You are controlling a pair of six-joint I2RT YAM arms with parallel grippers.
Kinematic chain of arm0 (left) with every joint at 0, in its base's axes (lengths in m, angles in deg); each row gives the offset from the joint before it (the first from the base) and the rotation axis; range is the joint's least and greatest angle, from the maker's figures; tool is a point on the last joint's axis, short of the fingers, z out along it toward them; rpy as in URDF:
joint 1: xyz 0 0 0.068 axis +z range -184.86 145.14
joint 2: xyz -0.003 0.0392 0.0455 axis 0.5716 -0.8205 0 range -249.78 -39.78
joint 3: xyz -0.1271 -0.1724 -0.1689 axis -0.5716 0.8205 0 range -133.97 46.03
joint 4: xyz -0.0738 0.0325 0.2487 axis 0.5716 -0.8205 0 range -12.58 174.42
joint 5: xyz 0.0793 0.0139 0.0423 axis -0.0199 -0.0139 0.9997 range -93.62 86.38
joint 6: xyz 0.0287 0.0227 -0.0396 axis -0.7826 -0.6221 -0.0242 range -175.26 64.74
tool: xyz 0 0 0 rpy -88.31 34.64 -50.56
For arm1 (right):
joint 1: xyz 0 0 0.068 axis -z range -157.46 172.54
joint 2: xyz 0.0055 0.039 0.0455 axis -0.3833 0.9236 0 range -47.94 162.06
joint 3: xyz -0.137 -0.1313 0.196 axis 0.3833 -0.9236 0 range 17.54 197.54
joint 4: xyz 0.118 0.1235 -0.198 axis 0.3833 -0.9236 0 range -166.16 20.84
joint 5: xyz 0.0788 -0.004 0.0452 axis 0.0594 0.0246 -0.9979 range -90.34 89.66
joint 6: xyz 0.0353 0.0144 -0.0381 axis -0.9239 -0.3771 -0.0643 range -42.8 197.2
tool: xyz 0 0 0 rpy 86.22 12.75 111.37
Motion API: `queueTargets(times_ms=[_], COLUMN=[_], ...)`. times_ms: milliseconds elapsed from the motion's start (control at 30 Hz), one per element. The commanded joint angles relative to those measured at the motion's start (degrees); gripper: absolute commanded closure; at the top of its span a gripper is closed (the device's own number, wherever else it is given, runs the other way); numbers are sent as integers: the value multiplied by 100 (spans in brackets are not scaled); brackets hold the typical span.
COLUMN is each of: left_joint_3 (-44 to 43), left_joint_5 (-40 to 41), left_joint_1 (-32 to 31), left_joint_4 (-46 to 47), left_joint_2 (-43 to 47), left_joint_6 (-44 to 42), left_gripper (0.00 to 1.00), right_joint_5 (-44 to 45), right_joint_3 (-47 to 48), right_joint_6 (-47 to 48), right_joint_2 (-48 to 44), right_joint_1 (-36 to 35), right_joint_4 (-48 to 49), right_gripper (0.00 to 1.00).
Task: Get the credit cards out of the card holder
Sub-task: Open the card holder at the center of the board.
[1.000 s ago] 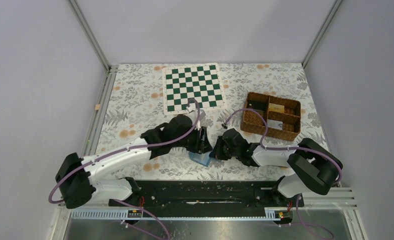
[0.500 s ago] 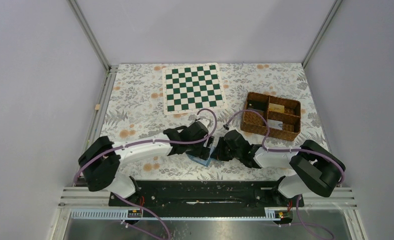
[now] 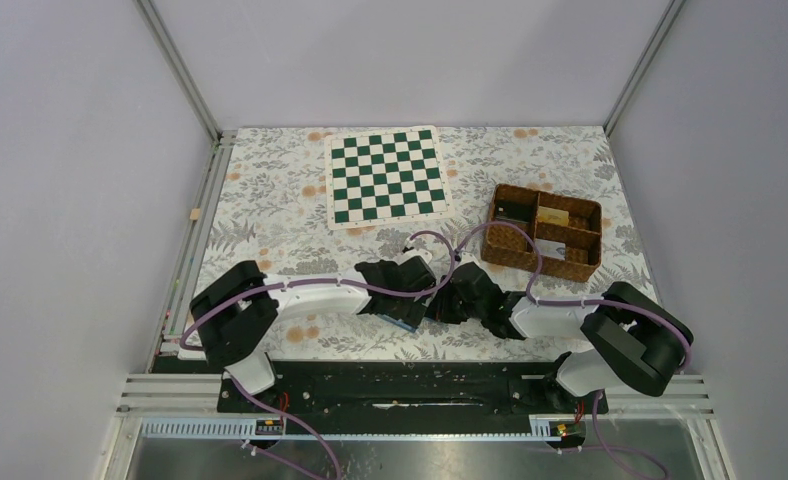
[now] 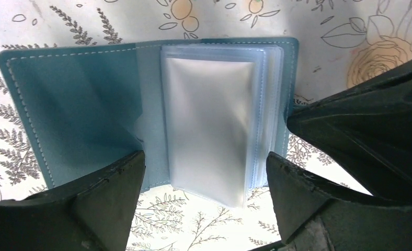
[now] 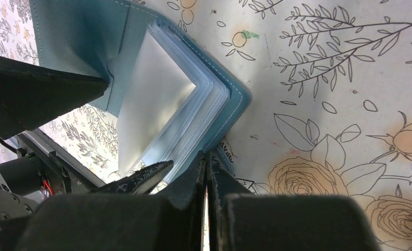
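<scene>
The blue card holder (image 4: pixel 78 104) lies open on the flowered table, its stack of clear sleeves (image 4: pixel 209 125) on the right leaf. No tan-gold card shows in the sleeves. My left gripper (image 4: pixel 205 157) is open just above it, one finger (image 4: pixel 104 198) over the left leaf, the other (image 4: pixel 319 198) past the sleeves' right edge. My right gripper (image 5: pixel 206 157) is shut on the holder's right cover edge (image 5: pixel 235 104). In the top view both grippers, left (image 3: pixel 417 298) and right (image 3: pixel 442 303), meet over the holder (image 3: pixel 406 322), which is mostly hidden. A tan card-like piece (image 3: pixel 555 216) lies in the basket.
A brown wicker basket (image 3: pixel 543 260) with compartments stands at the right. A green-and-white chequered board (image 3: pixel 387 175) lies at the back. Purple cables loop over both arms. The arms' black base rail (image 3: pixel 410 385) runs along the near edge.
My left arm has moved lower, bringing its gripper from higher above the holder to just over it, close against the right gripper. The right gripper has hardly moved.
</scene>
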Motion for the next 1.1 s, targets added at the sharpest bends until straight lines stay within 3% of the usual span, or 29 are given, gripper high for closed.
queueTargets(times_ms=[0, 400, 600, 1067], left_joint_3=[-228, -204, -191, -397], left_joint_5=[624, 578, 652, 1266], left_joint_1=[-47, -58, -58, -49], left_joint_4=[-141, -133, -194, -576], left_joint_2=[-50, 5, 9, 93], left_joint_6=[-36, -62, -28, 280], left_gripper=[16, 36, 41, 41], right_joint_5=[185, 214, 212, 235], right_joint_3=[-121, -100, -99, -166], right_joint_6=[22, 87, 129, 268], right_joint_2=[48, 59, 51, 29], right_joint_1=[29, 29, 29, 29], right_joint_4=[-12, -57, -84, -82], right_gripper=[99, 100, 100, 100])
